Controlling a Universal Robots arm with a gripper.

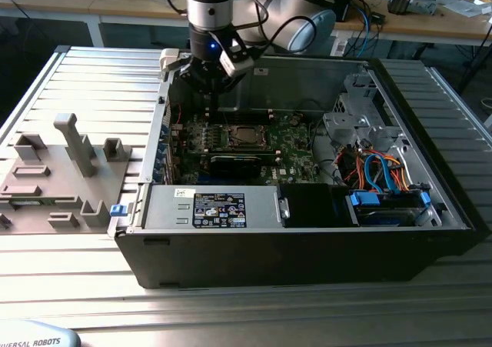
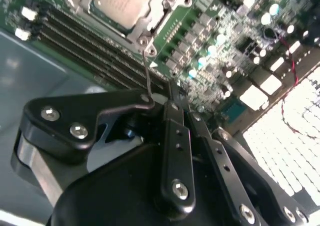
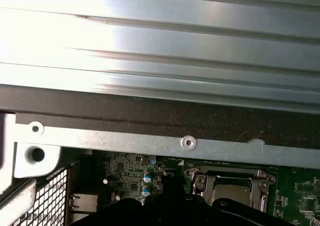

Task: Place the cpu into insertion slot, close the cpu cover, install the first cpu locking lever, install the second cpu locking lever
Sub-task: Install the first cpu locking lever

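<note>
Claw [image 1: 209,76] fingers [image 2: 176,136] are pressed together with nothing between them, hovering inside the open computer case [image 1: 307,247] above the green motherboard [image 1: 296,143], toward the exterior view's left of the socket. In the second wrist view the cpu [image 2: 120,3] sits seated in its socket, and the cpu cover [image 2: 150,23] lies flat around it. A thin wire lever [image 2: 147,73] rises from the socket's corner toward the fingertips. On the counter [image 1: 100,78], a grey fixture [image 1: 61,170] lies beside the case.

You're in a robotics lab: an opened black desktop computer case [image 1: 307,231] on a ribbed aluminium worktable [image 1: 92,78], cluttered wooden benches [image 1: 430,20] with cables behind.
</note>
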